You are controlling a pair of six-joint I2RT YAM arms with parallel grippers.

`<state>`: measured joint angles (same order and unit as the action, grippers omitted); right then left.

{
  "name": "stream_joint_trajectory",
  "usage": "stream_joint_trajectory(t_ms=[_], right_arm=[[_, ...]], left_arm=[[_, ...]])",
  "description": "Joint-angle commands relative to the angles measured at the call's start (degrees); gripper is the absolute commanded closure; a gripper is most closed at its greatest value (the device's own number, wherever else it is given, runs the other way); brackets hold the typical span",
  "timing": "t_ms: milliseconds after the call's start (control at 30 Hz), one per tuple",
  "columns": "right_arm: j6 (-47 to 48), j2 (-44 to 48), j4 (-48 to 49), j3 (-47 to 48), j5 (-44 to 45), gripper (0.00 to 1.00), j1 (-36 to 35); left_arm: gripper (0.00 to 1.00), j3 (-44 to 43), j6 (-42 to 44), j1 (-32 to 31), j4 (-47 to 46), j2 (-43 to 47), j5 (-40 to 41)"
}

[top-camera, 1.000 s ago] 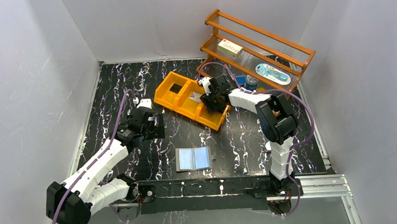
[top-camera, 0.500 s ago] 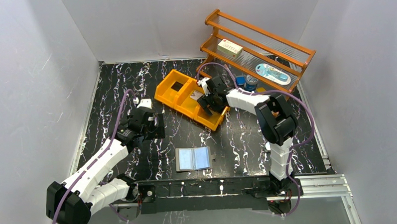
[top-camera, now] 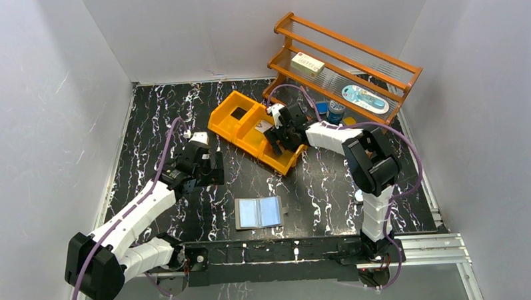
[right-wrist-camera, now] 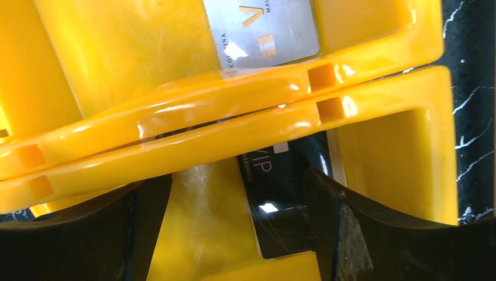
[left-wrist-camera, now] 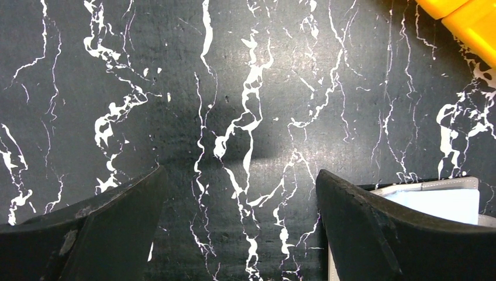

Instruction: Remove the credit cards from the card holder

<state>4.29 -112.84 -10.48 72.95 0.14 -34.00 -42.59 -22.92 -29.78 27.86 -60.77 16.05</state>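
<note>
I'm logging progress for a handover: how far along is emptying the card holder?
Done: a silvery grey card and a black card lie in the orange bin. In hand: nothing; the right gripper hangs over the black card, jaws open. Remaining: the open card holder shows no cards from above, so little, if anything.

The left gripper (left-wrist-camera: 240, 173) points down, jaws spread wide. The right arm (top-camera: 329, 136) stretches far forward; the right gripper (right-wrist-camera: 237, 175) gapes too.

Plain white walls (top-camera: 179, 33) enclose a black white-veined tabletop (top-camera: 317, 188) and wooden rack (top-camera: 352, 44).
</note>
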Motion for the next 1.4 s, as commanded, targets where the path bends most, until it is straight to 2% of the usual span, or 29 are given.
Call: stream_joint_trajectory(t_ms=[0, 200, 333, 433, 600, 733, 900, 967, 1033, 1133, 1233, 1367], right_arm=[[-5.6, -5.4, -20.1, -5.5, -12.8, 0.15, -0.8], [-7.1, -2.9, -19.6, -7.4, -13.8, 0.19, -4.3], [-10.1, 0.6, -17.9, -8.9, -9.2, 0.18, -5.4], [-10.3, 2.1, -19.4, -4.5, -3.9, 0.18, -5.4], [-8.9, 5.0, -20.5, 3.8, -1.3, 0.16, -5.3], [-8.8, 4.8, -22.0, 7.5, 4.1, 0.14, -5.1], [-8.1, 1.9, -23.5, 7.0, 7.6, 0.14, -3.4], [-7.9, 2.3, -20.9, 4.2, 9.0, 0.14, -2.8], [-7.2, 1.4, -19.6, 2.8, 6.3, 0.12, -1.7], [-7.0, -2.6, -24.0, 3.6, 8.1, 0.11, -1.6], [-6.9, -4.2, -25.0, 2.2, 0.3, 0.15, -1.7], [-7.1, -2.8, -22.7, -1.2, -9.0, 0.24, -3.4]], left_arm=[[0.02, 0.3, 0.7, 0.2, -1.1, 0.0, -1.0], [0.02, 0.5, 0.9, 0.2, -1.4, -0.1, -1.5], [0.02, 0.6, 0.8, 0.2, -1.4, -0.1, -1.4], [0.02, 0.6, 0.8, 0.2, -1.6, 0.0, -1.5], [0.02, 0.6, 0.9, 0.2, -1.6, 0.1, -1.4], [0.02, 0.7, 0.8, 0.2, -1.6, 0.4, -1.3], [0.02, 0.7, 0.9, 0.2, -1.6, 0.3, -1.4], [0.02, 0.7, 0.9, 0.2, -1.7, 0.3, -1.4], [0.02, 0.6, 0.9, 0.2, -1.7, 0.3, -1.4], [0.02, 0.6, 1.0, 0.2, -1.7, 0.2, -1.6], [0.02, 0.6, 0.9, 0.2, -1.7, 0.1, -1.6], [0.02, 0.6, 1.0, 0.2, -1.8, -0.3, -1.8]])
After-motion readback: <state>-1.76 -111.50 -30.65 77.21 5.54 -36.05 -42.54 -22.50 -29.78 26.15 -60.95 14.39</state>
